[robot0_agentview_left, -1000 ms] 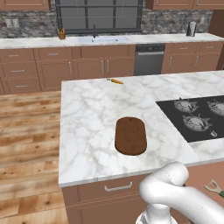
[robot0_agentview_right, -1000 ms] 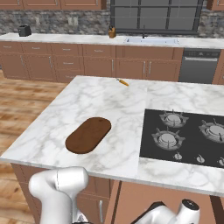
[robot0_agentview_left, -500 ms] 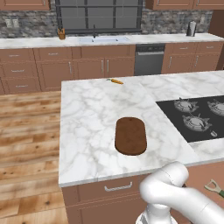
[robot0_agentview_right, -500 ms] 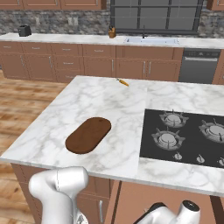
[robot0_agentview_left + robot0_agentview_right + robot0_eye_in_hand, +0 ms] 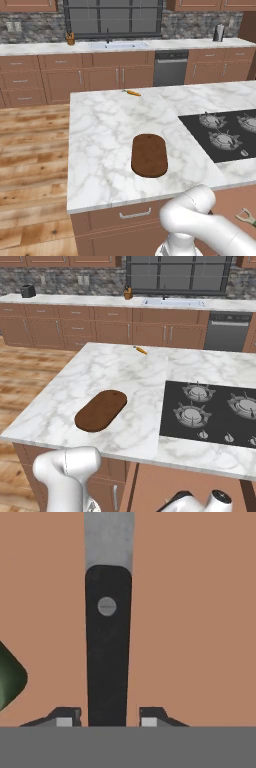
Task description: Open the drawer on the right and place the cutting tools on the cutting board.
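Knife lies flat on the brown drawer floor, its black handle between the gripper fingers, though I cannot tell if they squeeze it.

The black-handled knife lies flat on the drawer floor, the green peeler beside it; the cutting board sits bare.

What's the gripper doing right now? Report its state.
Gripper: fingers straddle the black handle of the silver-bladed knife with gaps on both sides; whether it grips cannot be told.

One knife, one peeler, one cutting board, one carrot.
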